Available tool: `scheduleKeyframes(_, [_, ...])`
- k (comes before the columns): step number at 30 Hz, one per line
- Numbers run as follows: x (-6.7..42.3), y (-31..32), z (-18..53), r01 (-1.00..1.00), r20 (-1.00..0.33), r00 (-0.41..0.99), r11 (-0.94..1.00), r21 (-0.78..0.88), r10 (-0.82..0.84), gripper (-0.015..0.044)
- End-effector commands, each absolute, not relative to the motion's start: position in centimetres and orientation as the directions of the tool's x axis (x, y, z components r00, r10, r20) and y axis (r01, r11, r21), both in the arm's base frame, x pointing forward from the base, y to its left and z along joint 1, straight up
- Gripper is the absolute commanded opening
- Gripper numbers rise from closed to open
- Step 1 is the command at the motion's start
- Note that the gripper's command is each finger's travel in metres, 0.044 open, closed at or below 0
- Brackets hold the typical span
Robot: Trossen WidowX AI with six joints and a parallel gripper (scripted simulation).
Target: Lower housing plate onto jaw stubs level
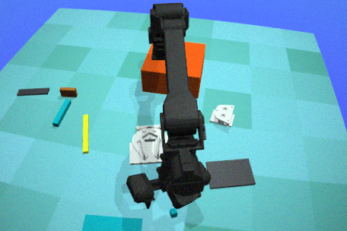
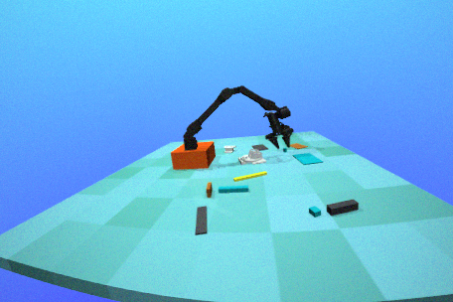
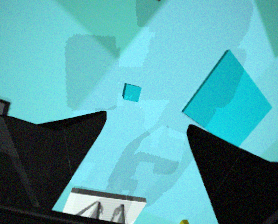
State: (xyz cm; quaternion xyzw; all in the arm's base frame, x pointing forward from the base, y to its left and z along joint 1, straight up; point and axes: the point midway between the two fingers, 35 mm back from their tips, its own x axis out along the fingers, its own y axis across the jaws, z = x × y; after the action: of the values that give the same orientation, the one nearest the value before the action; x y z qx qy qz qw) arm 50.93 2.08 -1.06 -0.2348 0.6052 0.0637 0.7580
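Observation:
My gripper is open, with nothing between its fingers, and hangs above the table beyond the larger white assembly. That white assembly has a flat base with a rounded raised part on it. Its right side is hidden by the arm in the top view, and only its edge shows in the wrist view. A smaller white piece with a rounded side and dark hole-like marks stands apart, to the right in the top view. I cannot tell the separate jaws or how they sit.
A small teal cube lies near my fingers. A teal sheet and a dark sheet lie nearby. A yellow bar and teal bar lie left. The arm stands on an orange block.

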Motion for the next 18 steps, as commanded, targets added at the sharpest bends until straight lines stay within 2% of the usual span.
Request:
scheduleKeyframes(1, [50.9, 2.1, -1.1, -0.381, -0.947, 0.259, 0.882, -0.279, -0.188, 0.0426])
scheduleKeyframes(2, [50.9, 2.1, -1.0, -0.377, -0.948, 0.259, 0.883, -0.278, -0.187, 0.044])
scheduleKeyframes(18, [47.7, 7.2, 0.4, -0.052, -0.961, 0.241, 0.987, -0.15, -0.134, 0.044])
